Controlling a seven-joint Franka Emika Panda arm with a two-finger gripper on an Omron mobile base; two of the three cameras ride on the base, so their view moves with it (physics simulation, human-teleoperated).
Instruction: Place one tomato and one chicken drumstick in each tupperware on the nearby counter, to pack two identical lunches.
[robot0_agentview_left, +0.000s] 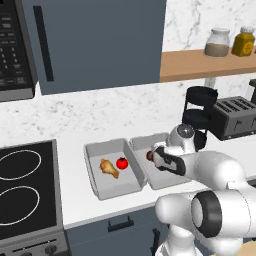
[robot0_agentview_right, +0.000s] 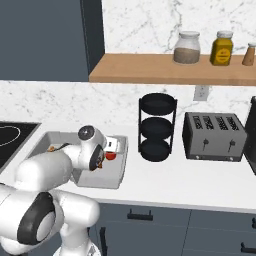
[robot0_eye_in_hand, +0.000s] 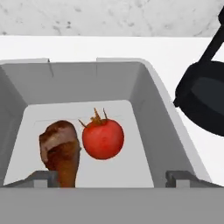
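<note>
Tupperware, two shallow light-grey plastic containers, sit side by side on the white counter. Nearest, the two-finger gripper hangs spread wide and empty over the right container, where a brown chicken drumstick lies bone end toward the fingers, touching a round red tomato. Beyond, the left container holds another drumstick and tomato.

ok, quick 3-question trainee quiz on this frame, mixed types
1. True or false: the left tupperware holds a drumstick and a tomato.
2. In the hand view, the tomato in the right tupperware lies: A) right of the drumstick B) on top of it C) outside on the counter.
3. Fill in: the black tiered rack stands between the tupperware and the ____.

Key: 1 true; 2 A; 3 toaster.
</note>
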